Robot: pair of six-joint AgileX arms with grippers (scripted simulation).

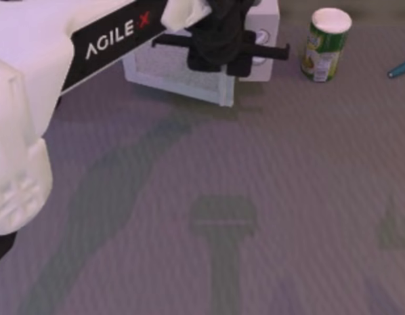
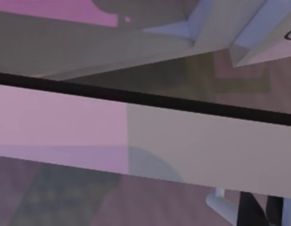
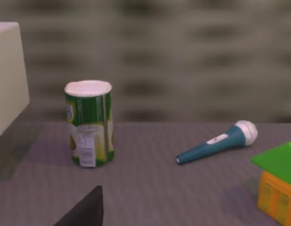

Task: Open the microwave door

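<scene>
Left gripper [image 1: 220,44]: over the microwave [image 1: 268,20] front, far side; jaws' state cannot be told.
Microwave door [image 1: 179,75]: swung partly open.
Right arm: out of sight.

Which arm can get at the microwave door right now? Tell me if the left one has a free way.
Probably yes. The left pincer already hangs over the microwave front, just above the slightly ajar door, with nothing between. The green can stands off to the right.
</scene>
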